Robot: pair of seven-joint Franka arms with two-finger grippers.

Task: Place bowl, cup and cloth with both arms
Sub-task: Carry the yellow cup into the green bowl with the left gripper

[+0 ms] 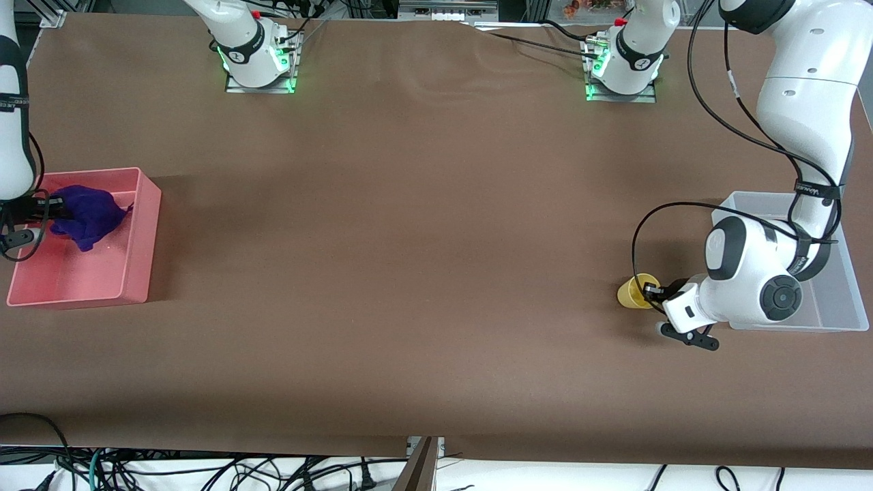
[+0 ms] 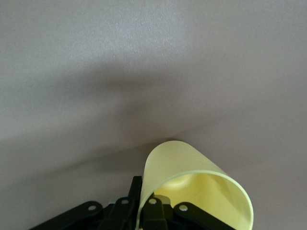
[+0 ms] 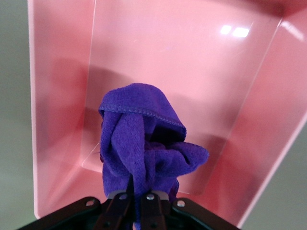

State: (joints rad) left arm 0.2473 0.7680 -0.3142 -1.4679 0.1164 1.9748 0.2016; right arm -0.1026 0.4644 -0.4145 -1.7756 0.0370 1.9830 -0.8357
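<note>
The cloth [image 1: 89,215], deep purple and bunched into folds, hangs from my right claw [image 1: 56,208] over the pink bin [image 1: 140,239] at the right arm's end of the desk [image 1: 423,239]. In the right wrist view the claw's fingers [image 3: 125,207] are pinched tight on the fabric, and the cloth droops above the bin's floor.

At the left arm's end, I see the yellow cup [image 1: 634,292] beside the clear bin [image 1: 835,300], on the side toward the desk's middle. My left claw [image 1: 656,292] is closed on the cup's rim: the left wrist view shows one finger [image 2: 135,191] against the outside of the wall and the cup [image 2: 192,187] tipped so its mouth faces the camera. I cannot tell whether the cup touches the desk. The bowl is not visible to me in any view.
</note>
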